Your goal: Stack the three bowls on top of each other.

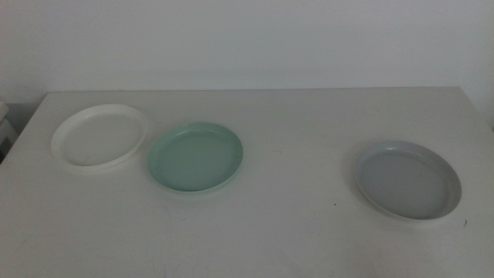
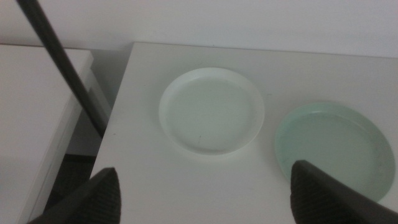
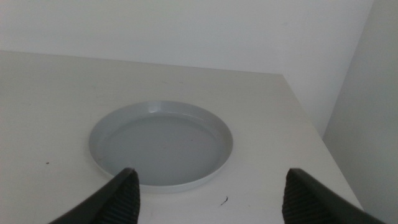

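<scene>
White table (image 1: pixel 270 232) against a plain white wall, nothing on it but the three bowls. Going near to far in the middle view: we see the light grey bowl (image 1: pixel 407 180) closest, toward the right side, well apart from the other two. Next the mint green bowl (image 1: pixel 196 159), left of centre. Farthest is the white bowl (image 1: pixel 99 136), at the far left, just beside the green one; rims look very close, we cannot tell if they touch. All three sit flat and upright, each alone on the table.

Task progress, as we judge it: nothing stacked yet. All three bowls are single, so both stacking moves are left.

Arms: neither shows in the middle view, so we take the right one as waiting back near the front edge; the left one is moving. The left gripper (image 2: pixel 205 199) hangs above the table's left corner, looking down over the white bowl (image 2: pixel 211 111) with the green bowl (image 2: pixel 336 148) beside it; its fingers (image 2: pixel 99 198) are spread wide and hold nothing. A dark slanted rod (image 2: pixel 62 62) crosses that view off the table's edge. The right gripper (image 3: pixel 211 198) faces the grey bowl (image 3: pixel 161 143), near its closest rim, fingers (image 3: pixel 118 196) also wide and empty, not touching it.
</scene>
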Available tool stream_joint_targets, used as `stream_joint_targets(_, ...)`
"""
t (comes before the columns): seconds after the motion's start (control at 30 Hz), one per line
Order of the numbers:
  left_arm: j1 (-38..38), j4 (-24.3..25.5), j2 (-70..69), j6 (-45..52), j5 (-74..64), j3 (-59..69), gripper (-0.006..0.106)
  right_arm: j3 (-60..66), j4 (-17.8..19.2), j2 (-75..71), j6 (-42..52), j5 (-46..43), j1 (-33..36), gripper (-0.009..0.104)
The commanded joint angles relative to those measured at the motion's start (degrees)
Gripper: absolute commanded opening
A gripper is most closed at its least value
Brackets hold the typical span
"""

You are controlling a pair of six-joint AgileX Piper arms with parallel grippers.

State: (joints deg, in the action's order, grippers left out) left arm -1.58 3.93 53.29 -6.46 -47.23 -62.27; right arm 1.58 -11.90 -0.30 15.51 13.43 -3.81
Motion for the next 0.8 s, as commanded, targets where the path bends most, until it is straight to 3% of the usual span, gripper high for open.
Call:
stream_joint_targets(0.0,-0.09,-1.4,2.63,1.0,0.59,-6.24,0.105,-0.35,0.25,0.81,0.26,-4.02,-0.39,0.058)
stream_joint_targets(0.23,-0.09,-5.17,9.56,4.07,0.24,-12.32,0.105,-0.35,0.25,0.81,0.26,-4.02,-0.39,0.058)
stream_joint_targets(0.47,-0.09,-5.29,13.83,4.71,4.34,-11.71,0.105,-0.35,0.25,0.81,0.26,-4.02,-0.39,0.058)
stream_joint_targets(0.77,0.2,-12.6,23.64,5.04,-1.56,-13.68,0.105,-0.35,0.25,0.81,0.26,-4.02,-0.39,0.058)
